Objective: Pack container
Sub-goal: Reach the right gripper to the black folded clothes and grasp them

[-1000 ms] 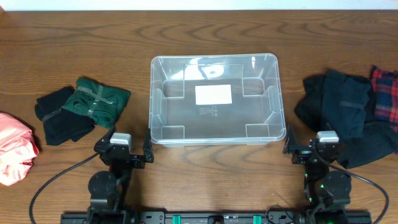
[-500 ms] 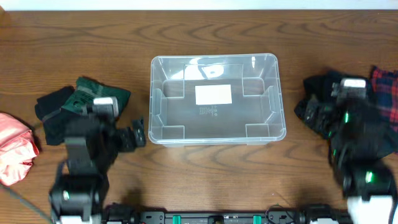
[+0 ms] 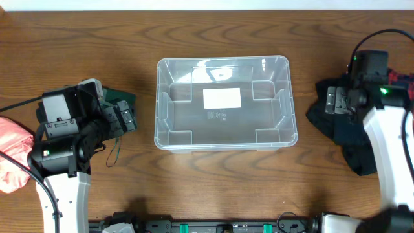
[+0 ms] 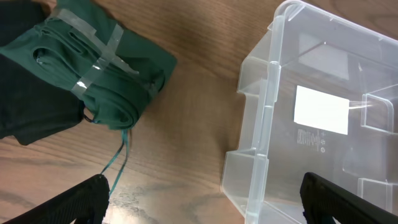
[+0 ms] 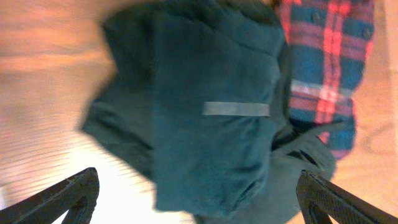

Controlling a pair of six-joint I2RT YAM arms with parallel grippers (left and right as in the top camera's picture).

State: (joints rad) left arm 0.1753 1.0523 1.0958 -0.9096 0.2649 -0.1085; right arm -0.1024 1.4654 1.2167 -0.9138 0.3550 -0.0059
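Clear plastic container [image 3: 223, 126] sits open-topped at the middle of the table [image 3: 259, 32], long side running left to right, and nothing lies in it: only the white label [image 3: 222, 98] on its floor and the moulded notches along its walls show through. Packing has not begun, judging by that bare floor.

All the clothing is out on the wood. To the left of the bin lie a green bundle [image 4: 106, 74] bound with clear tape, a black garment [image 4: 31, 118] touching it on its left side, and a pink garment [image 3: 13, 155] at the left edge. To the right lie a dark bundle [image 5: 205, 112] with one strip of tape across it and a plaid garment [image 5: 323, 68] in red and blue pressed against its right side.

The left gripper [image 4: 204, 180] hangs above the green bundle, fingers spread wide and holding nothing. The right gripper [image 5: 198, 174] hangs over the dark bundle, fingers likewise spread and empty.

Every item is left to do: the right arm looks set to come down on its nearest bundle, and the whole of the lifting, carrying and placing into the bin remains
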